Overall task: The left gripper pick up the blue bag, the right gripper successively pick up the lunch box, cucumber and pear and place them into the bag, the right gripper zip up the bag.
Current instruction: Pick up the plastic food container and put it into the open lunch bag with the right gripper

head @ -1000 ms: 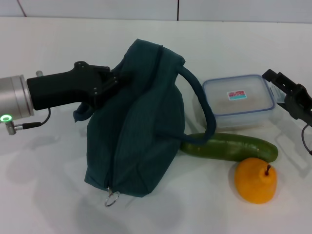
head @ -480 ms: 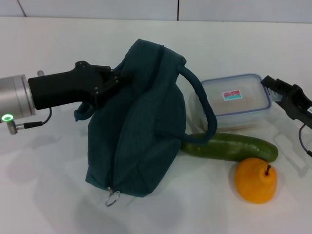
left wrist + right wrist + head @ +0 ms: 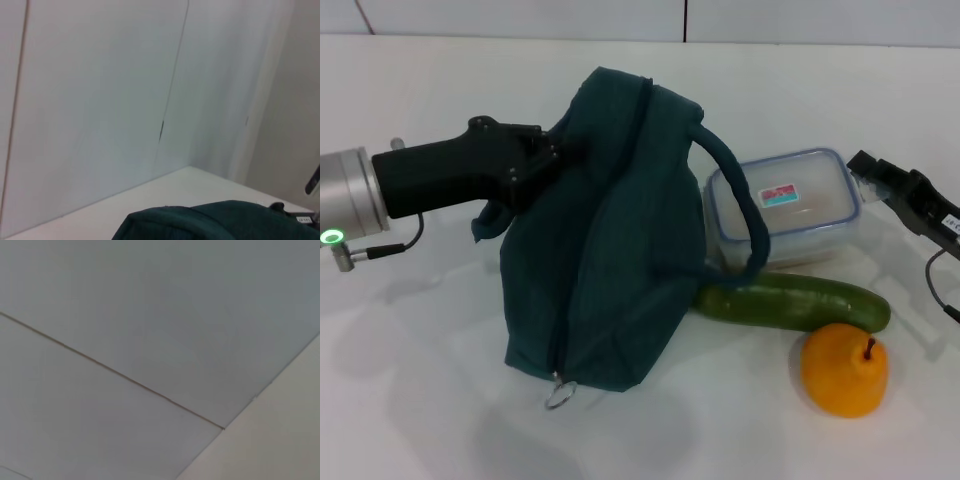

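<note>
The dark teal-blue ribbed fabric bag (image 3: 605, 230) stands on the white tabletop (image 3: 420, 380); the left gripper (image 3: 552, 155), black on a silver wrist, has its fingers closed on the bag's upper edge; the right gripper (image 3: 872, 172) touches the clear blue-rimmed lunch box (image 3: 785, 207), finger state untellable; a long dark green cucumber (image 3: 790, 301) lies in front of the box; the orange-yellow pear (image 3: 843, 372) sits just beside the cucumber.

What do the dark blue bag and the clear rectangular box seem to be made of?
The dark teal-blue soft bag looks like matte woven fabric: it folds and sags. The clear rectangular lunch box with blue-rimmed lid looks like glossy, rigid plastic, probably: light shows through it.
</note>
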